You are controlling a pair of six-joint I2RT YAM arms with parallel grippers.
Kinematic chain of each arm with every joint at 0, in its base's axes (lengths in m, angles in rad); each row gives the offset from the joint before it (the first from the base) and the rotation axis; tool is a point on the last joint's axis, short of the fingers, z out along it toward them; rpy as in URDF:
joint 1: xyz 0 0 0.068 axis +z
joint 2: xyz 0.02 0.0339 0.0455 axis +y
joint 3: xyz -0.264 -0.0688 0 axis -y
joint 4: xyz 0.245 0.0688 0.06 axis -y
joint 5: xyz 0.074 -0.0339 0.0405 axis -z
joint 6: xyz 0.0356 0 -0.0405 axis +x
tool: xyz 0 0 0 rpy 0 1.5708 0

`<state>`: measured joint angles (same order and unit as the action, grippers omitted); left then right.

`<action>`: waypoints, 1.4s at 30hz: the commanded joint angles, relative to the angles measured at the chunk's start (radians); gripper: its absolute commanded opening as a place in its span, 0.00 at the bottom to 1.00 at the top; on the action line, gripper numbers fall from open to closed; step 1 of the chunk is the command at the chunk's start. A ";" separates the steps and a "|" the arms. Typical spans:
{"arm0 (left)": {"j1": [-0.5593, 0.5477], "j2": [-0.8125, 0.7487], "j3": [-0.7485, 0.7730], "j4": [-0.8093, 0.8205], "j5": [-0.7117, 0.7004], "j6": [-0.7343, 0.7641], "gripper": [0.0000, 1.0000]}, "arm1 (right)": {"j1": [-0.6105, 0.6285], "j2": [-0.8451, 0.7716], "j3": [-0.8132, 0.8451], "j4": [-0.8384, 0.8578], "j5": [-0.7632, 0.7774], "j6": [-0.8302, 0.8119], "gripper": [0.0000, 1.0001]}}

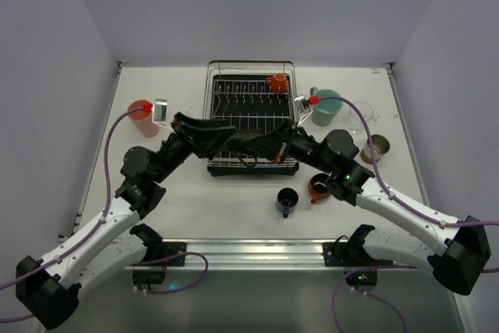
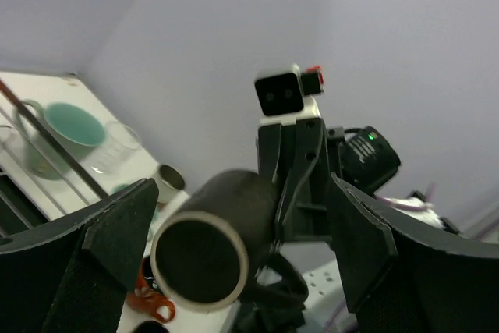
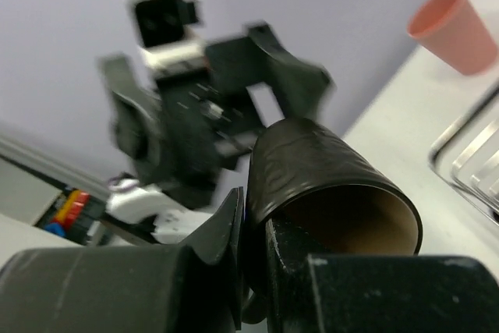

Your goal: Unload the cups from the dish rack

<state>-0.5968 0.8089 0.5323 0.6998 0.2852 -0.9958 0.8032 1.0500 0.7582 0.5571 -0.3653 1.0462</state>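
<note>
Top view — left arm (image 1: 148, 165) and right arm (image 1: 343, 161) reaching inward, wrists meeting over front of dish rack (image 1: 212, 91). Orange cup (image 1: 277, 82) sitting in rack's far right corner. Salmon cup (image 1: 140, 117) standing on table (image 1: 187, 200) left of rack, teal cup (image 1: 326, 107) right of it.

Left wrist view — left gripper (image 2: 242, 193) gaping wide, fingers flanking dark cup (image 2: 207, 259). Cup lying sideways in air, base facing camera. Right gripper (image 2: 292, 169) holding it from behind.

Right wrist view — right gripper pinching narrow on dark cup's wall at rim. Left gripper showing blurred beyond.
</note>
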 commanded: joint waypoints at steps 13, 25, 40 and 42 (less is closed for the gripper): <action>0.003 -0.200 0.352 -1.143 -0.733 0.703 1.00 | 0.421 0.192 0.386 -1.227 0.486 -0.502 0.00; 0.009 -0.332 0.245 -1.102 -0.827 0.704 1.00 | 0.504 0.508 0.443 -1.241 0.669 -0.538 0.00; 0.031 -0.332 0.232 -1.091 -0.778 0.697 1.00 | 0.495 0.656 0.443 -1.185 0.689 -0.583 0.01; 0.032 -0.329 0.230 -1.086 -0.770 0.695 1.00 | 0.495 0.650 0.441 -1.180 0.689 -0.580 0.16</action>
<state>-0.5735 0.4721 0.7658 -0.4095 -0.5003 -0.3202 1.3014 1.7164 1.1706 -0.6567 0.2783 0.4782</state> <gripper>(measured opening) 0.997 0.132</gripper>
